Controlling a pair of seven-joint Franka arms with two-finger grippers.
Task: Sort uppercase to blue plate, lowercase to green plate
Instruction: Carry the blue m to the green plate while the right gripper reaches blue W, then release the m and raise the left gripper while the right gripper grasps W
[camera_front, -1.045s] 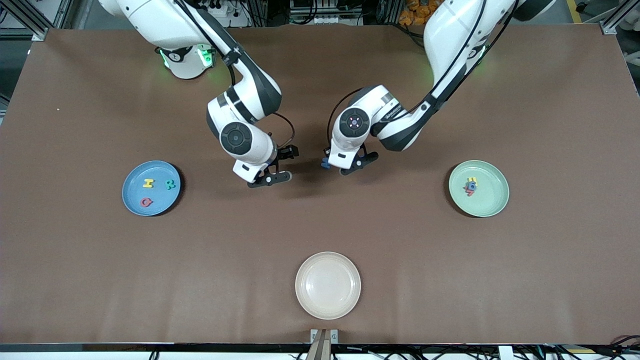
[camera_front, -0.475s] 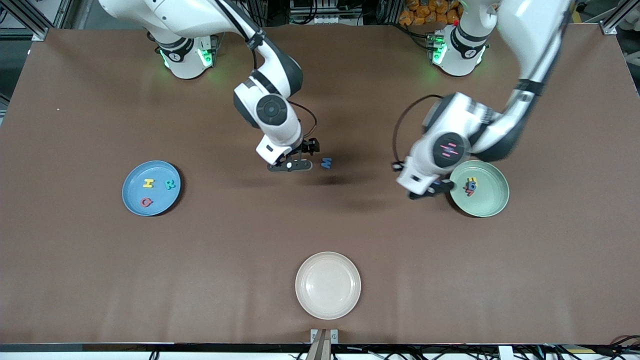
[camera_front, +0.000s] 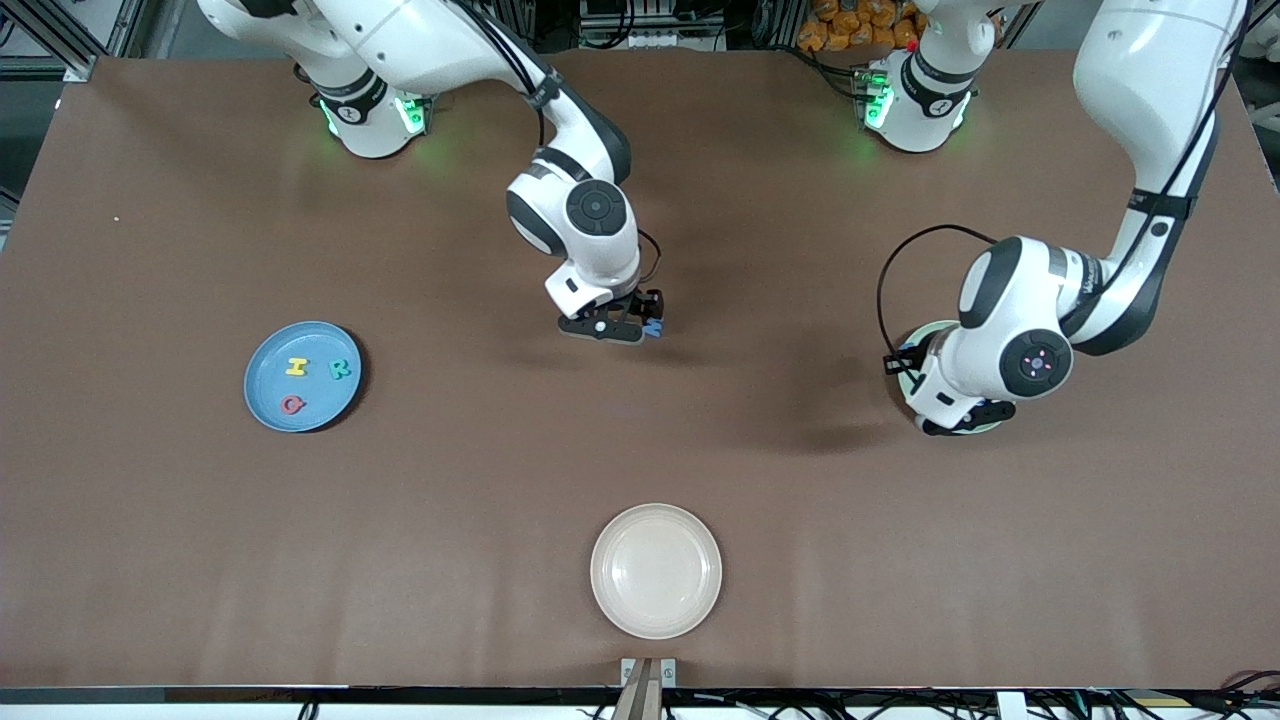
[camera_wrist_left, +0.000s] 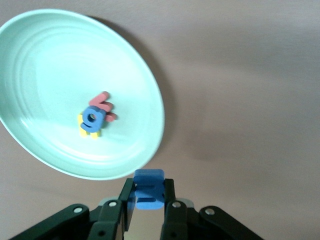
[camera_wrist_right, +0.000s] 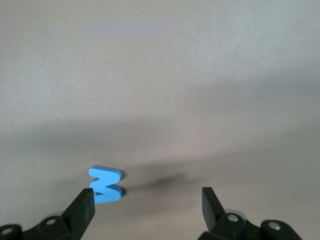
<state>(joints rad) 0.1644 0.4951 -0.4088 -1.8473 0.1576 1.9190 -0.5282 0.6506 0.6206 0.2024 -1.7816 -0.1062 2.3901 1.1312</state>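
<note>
**A:** Starting nearest the camera, what was on the table?

**B:** The cream plate (camera_front: 655, 570) sat nearest, with nothing on it. Farther back, toward the right arm's end, the blue plate (camera_front: 268, 398) already held the yellow H (camera_front: 297, 367), the green R (camera_front: 341, 369) and the red Q (camera_front: 292, 404). At the left arm's end lay the green plate (camera_wrist_left: 35, 60), mostly hidden under the wrist in the front view.

**A:** And the left gripper?

**B:** The left gripper (camera_wrist_left: 149, 202) hung over the rim of that green plate, its fingers clamped narrow on the blue E-like letter (camera_wrist_left: 149, 188). Inside the plate lay a small heap: the blue g (camera_wrist_left: 92, 118) on top of the yellow piece (camera_wrist_left: 88, 131) and the red m (camera_wrist_left: 106, 105).

**A:** So where was the risk there?

**B:** The letter looked to be over the plate's edge, not its middle. Let go from there, I'd judge it could strike the rim and slide onto the table.

**A:** And the right gripper?

**B:** The right gripper (camera_wrist_right: 148, 205) was low over the middle of the table, fingers spread wide, with the blue W (camera_wrist_right: 106, 184) lying just beside one fingertip (camera_wrist_right: 86, 202), not centred between them.

**A:** Trouble?

**B:** Likely, if it dropped straight down. That finger could land on the W or nudge it aside, and the closing jaws would catch only a corner or nothing. Thin foam also lies flat, so the tips would need to reach the tabletop.
</note>
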